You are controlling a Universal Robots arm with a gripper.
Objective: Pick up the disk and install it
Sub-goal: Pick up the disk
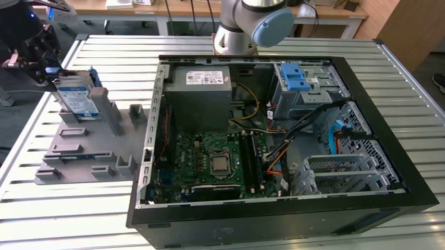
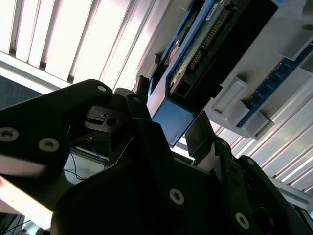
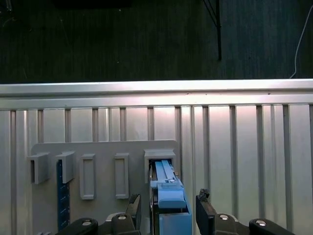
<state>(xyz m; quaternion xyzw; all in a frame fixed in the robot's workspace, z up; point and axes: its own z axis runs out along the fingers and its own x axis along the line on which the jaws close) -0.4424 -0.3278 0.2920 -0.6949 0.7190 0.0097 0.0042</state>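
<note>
**Claw point(image 3: 169, 203) spread around the upright disk point(image 3: 164, 172)**

The disk stands on edge in a slot of the grey holder plate point(image 1: 83, 151). The plate lies on the slatted metal bench point(image 1: 70, 219) at the exterior view's left, just beside the open computer case point(image 1: 243, 229). In the first wrist view the claw is released. Its fingers point(image 3: 205, 210) flank the disk's blue-framed end with a sliver of gap on each side, so nothing is gripped yet.

The drive is likely rigid, dense for its size and sensitive to knocks. Its metal faces look smooth, so a light pinch could slip. The two broad flat faces near the free end seem the soundest hold. The exposed circuit board and connector point(image 2: 205, 44) in the second wrist view are best left untouched. The slot walls fit closely, so a straight lift would avoid jamming.

The bench is ribbed, with grooves that could catch a corner. A dark floor point(image 3: 146, 39) lies beyond its edge, and wooden tables point(image 1: 139, 10) stand behind the arm's base.
</note>
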